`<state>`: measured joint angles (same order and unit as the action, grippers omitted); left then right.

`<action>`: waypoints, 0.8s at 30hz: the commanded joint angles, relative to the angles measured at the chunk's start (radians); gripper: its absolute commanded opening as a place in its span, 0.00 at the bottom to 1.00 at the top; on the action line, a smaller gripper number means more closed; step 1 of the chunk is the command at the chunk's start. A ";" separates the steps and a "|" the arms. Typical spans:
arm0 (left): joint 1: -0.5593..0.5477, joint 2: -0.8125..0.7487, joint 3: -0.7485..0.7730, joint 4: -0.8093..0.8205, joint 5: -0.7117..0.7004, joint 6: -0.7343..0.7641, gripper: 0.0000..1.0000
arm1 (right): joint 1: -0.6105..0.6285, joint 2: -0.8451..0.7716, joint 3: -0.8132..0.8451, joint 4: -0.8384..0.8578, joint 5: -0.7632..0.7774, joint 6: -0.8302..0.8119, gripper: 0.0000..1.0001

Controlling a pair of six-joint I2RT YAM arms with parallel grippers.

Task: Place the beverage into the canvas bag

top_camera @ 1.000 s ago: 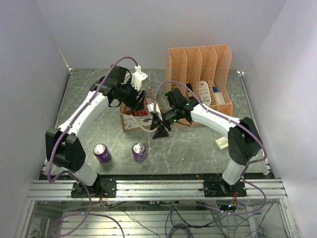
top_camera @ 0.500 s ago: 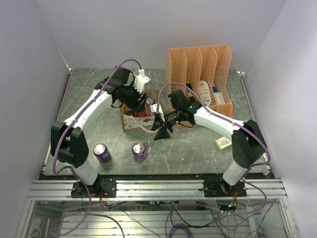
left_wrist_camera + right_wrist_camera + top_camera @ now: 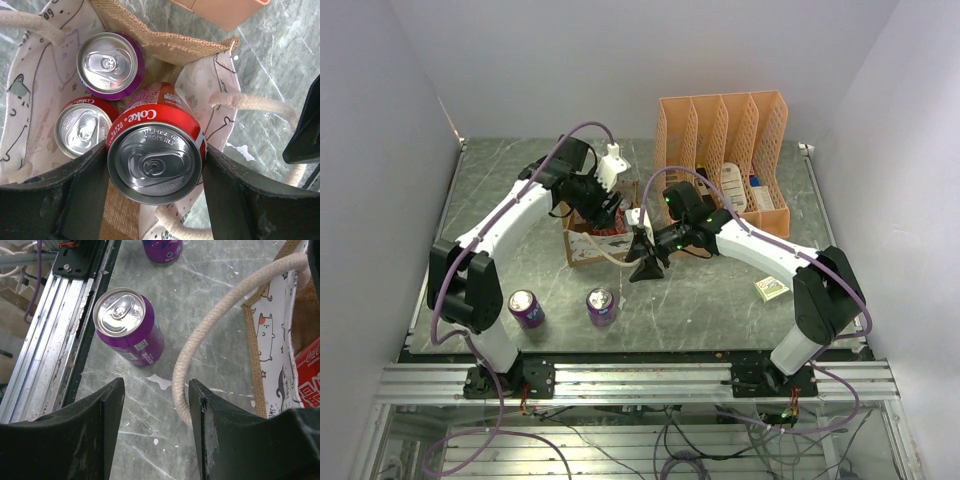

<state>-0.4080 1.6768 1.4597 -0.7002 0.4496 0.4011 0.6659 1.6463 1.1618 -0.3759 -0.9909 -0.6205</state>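
The canvas bag [image 3: 586, 247] stands at mid-table, and its brown edge and printed off-white sides show in the left wrist view [image 3: 30, 95]. My left gripper [image 3: 155, 172] is shut on a red Coke can [image 3: 156, 157] and holds it upright in the bag's open mouth. Inside the bag stand a purple can [image 3: 110, 65] and another red can [image 3: 82, 129]. My right gripper [image 3: 156, 405] is open just in front of the bag. One cream rope handle [image 3: 210, 335] loops between its jaws, close to the right finger.
Two purple cans [image 3: 526, 308] [image 3: 601, 305] stand on the table near the front edge; the nearer one shows in the right wrist view [image 3: 129, 326]. The orange file organizer [image 3: 725, 150] is behind the bag. A small box [image 3: 768, 288] lies at the right. The aluminium rail [image 3: 45, 340] borders the front.
My left arm has lowered the Coke can a little over the bag. The right gripper has stayed at the handle.
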 commanded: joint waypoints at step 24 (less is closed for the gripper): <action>-0.075 0.101 0.122 0.004 -0.105 0.180 0.10 | -0.012 0.002 -0.050 0.050 0.028 -0.016 0.49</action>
<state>-0.4671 1.7832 1.5177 -0.7479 0.3592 0.5388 0.6563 1.6459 1.1244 -0.3222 -0.9604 -0.6228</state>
